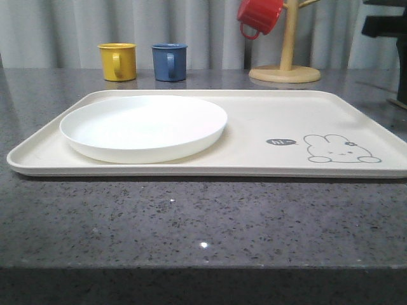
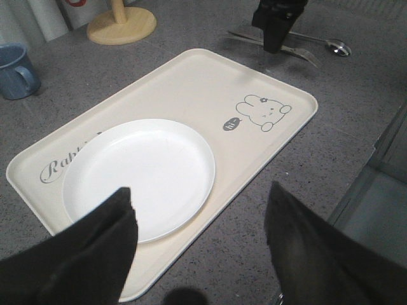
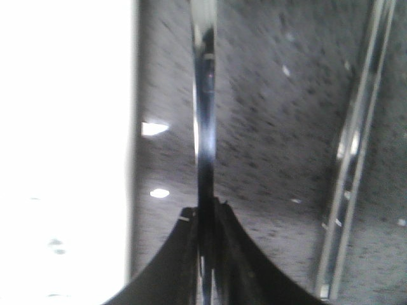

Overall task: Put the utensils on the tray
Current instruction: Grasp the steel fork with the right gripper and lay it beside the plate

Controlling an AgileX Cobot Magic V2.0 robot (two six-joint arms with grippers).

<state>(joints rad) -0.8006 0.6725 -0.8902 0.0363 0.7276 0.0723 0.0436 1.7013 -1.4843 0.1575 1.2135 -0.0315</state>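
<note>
- Nearest the front camera, the tray [image 1: 254,130] lay across the middle of the frame on the grey stone counter [image 1: 191,222], with the white plate [image 1: 144,126] resting on its left half and the rabbit drawing [image 1: 340,149] at lower right.
- In the left wrist view the left gripper [image 2: 197,248] hung over the plate's near edge at the bottom of the frame, its dark fingers [image 2: 95,254] spread wide with nothing between them.
- In the right wrist view the right gripper [image 3: 206,219] had its fingers pinched tight on a slim shiny handle [image 3: 205,127]; I took it for the fork, though blur hid the head.
- The spoon's handle [image 3: 353,165] lay just beside it at the right of that frame.
- At the upper right of the left wrist view, the spoon [image 2: 334,45] lay on the counter beyond the tray.
- To do this well, I judged, it should lift straight up, clear the rim, and set the piece flat on the bare right half.
- The grip sat near the middle of the handle, so the piece was less likely to swing.
</note>
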